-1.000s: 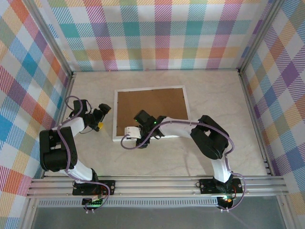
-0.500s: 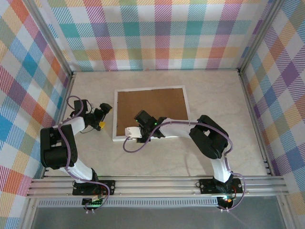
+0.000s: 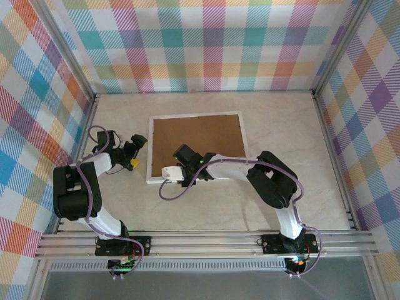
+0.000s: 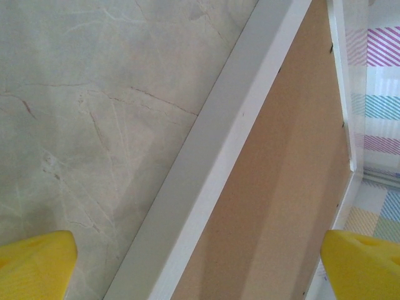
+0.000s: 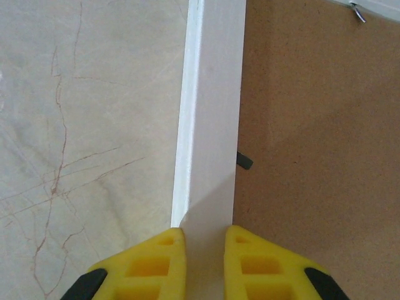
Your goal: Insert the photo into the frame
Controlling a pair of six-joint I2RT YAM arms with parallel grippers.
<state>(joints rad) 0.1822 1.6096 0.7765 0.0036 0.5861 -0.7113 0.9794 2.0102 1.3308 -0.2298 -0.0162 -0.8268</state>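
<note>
Two yellow fingers (image 5: pixel 165 256) of the right end effector (image 5: pixel 205 236) had just squeezed shut on the white near rail of the frame (image 3: pixel 195 115), close to its left corner. A moment before they were further apart. So the frame was now held and could likely be lifted or turned. It lay face down in the middle of the worktop (image 3: pixel 281 125), brown back board (image 3: pixel 197 144) up. The left end effector (image 3: pixel 134 152) hung wide open, holding nothing, just beside the frame's left edge.
</note>
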